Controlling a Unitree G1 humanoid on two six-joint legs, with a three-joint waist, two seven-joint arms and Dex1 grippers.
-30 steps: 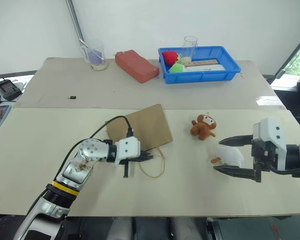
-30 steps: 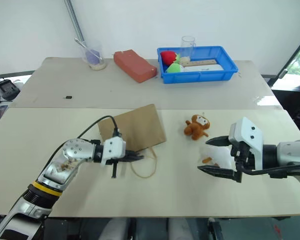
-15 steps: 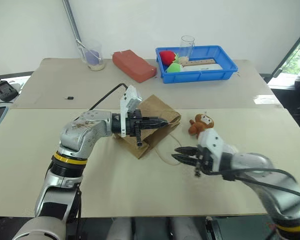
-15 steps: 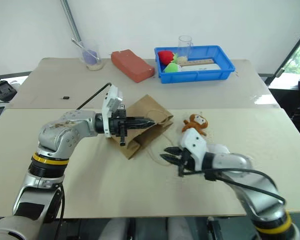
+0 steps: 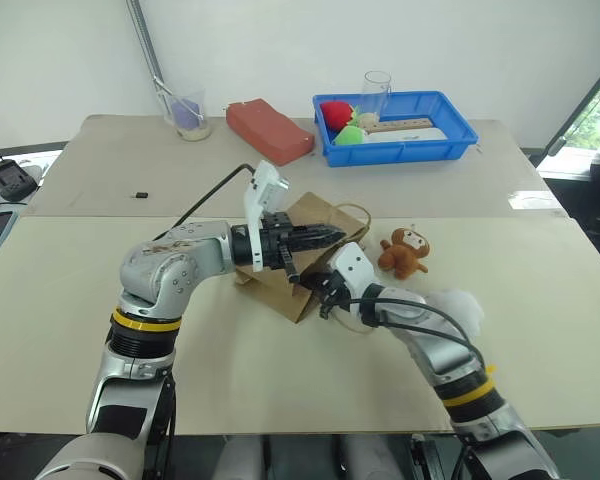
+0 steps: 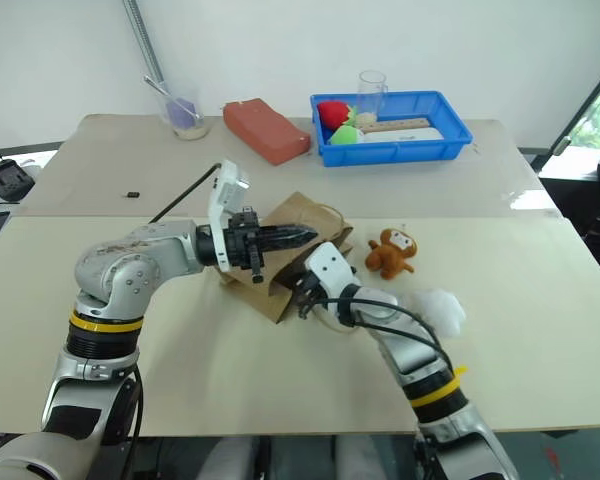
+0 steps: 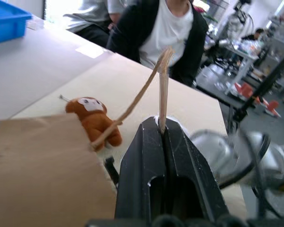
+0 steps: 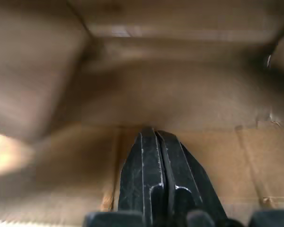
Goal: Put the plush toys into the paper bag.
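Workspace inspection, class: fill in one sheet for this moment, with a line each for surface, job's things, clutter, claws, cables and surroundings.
Surface: beige table.
Job's things: paper bag lifted by its handle; monkey plush and white plush on the table outside the bag.
Clutter: red-brown block, blue tray with red and green items, two cups, at the far side.
Claws: left claw shut on the bag's handle; right claw shut, empty, inside the bag.
Cables: black cable on the left arm.
Surroundings: a seated person.
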